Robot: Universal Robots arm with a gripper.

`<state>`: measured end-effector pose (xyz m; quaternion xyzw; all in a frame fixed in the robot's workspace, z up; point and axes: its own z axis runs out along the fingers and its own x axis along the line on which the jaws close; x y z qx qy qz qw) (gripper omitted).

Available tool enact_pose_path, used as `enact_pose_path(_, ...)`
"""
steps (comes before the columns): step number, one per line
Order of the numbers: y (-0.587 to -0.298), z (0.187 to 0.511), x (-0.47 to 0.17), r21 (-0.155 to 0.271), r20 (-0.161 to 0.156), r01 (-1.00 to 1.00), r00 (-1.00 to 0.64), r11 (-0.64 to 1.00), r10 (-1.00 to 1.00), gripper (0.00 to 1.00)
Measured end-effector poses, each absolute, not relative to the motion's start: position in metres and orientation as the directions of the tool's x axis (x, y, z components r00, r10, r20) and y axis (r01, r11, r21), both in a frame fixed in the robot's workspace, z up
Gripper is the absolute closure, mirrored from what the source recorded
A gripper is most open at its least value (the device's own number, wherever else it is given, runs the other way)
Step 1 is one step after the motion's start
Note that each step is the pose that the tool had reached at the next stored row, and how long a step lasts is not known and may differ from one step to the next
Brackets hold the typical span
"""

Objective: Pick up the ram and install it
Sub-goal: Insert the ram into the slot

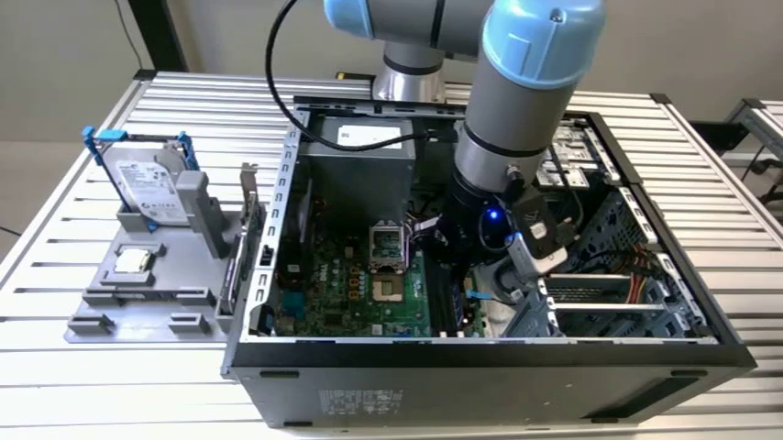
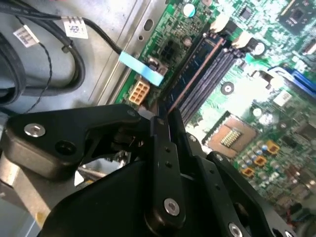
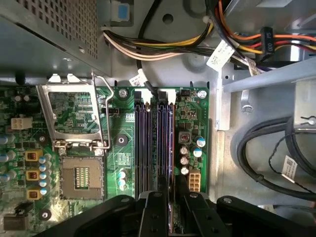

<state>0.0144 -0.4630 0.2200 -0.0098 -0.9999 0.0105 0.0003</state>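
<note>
1. slatted metal table (image 1: 73, 367) underneath it all, with an open computer case (image 1: 490, 353) lying on it and a grey fixture (image 1: 147, 293) off to the exterior view's left, carrying a hard drive (image 1: 147, 188) upright.
2. arm's reaching right down into the case, gripper (image 1: 471, 266) low over the green motherboard (image 1: 355, 293).
3. in the first wrist view the black fingers (image 3: 154, 212) sit open at the ram (image 3: 171, 148), which stands on edge in the long black slots (image 3: 145, 143).
4. second wrist view agrees: ram (image 2: 197, 74) running along the slots (image 2: 217, 69), gripper (image 2: 163, 126) at its near end, touching it.
5. open cpu socket (image 3: 79, 180) lies just beside the slots, its metal frame (image 3: 74, 116) flipped up.
6. cable bundle (image 3: 163, 47) loops past above the board.
</note>
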Motion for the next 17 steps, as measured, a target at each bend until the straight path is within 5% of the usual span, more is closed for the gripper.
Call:
enact_pose_path(16,-0.463,0.256,0.014,-0.022,0.0,0.02,-1.0,1.0,0.02,0.0)
enact_pose_path(17,-0.463,0.256,0.014,-0.022,0.0,0.02,-1.0,1.0,0.02,1.0)
